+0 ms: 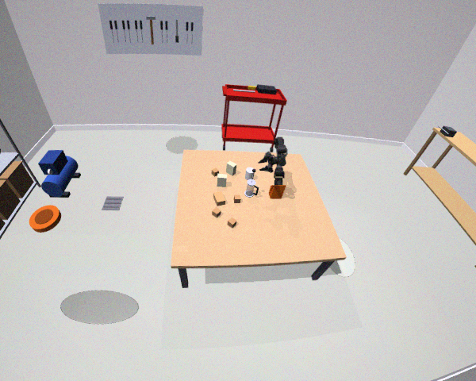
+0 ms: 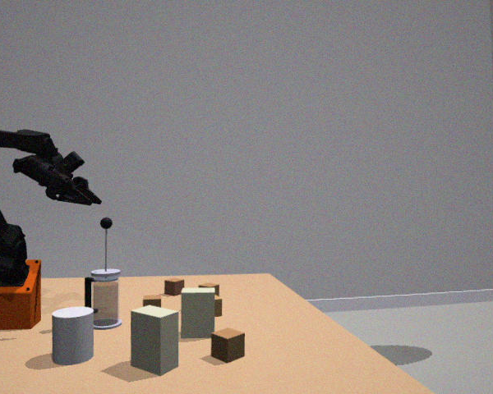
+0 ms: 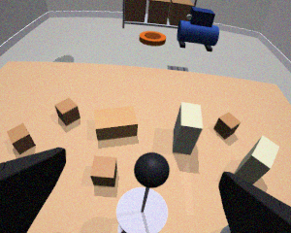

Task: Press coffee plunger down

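Soft, even light is falling from above, throwing faint short shadows beside the blocks on the tabletop [image 2: 280, 322] and a pale patch beneath it. Everything is looking grainy and slightly soft. The top view is bending straight wall lines near its edges. No glare is showing.

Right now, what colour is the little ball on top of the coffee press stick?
Black. The ball shows best in the wrist view, between the open hand.

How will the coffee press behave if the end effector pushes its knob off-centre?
Likely tippy: the coffee press is tall on a narrow base, with the knob high on a thin rod. The rod may flex or bind. The round knob could slip sideways under the open end effector.
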### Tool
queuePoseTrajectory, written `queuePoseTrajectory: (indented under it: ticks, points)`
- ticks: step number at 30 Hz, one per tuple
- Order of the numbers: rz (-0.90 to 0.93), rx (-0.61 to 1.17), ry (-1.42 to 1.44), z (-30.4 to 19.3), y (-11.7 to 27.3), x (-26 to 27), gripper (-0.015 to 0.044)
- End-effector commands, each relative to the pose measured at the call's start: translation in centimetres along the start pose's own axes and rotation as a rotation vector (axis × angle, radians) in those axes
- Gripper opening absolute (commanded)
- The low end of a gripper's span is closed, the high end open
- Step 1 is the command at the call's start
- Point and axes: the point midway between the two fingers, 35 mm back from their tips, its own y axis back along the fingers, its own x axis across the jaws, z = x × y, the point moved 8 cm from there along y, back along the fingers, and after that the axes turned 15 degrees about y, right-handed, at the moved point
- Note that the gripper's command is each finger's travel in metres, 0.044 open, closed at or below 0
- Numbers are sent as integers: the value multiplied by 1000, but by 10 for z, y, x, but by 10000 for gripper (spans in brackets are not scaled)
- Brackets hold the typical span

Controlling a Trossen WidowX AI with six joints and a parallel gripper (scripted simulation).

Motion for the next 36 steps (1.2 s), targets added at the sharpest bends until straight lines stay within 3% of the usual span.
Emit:
queuePoseTrajectory:
  ticks: [1, 36]
  points:
    - [-28, 8, 24, -26, -15, 3, 440]
    - [-35, 8, 20, -27, -56, 1, 440]
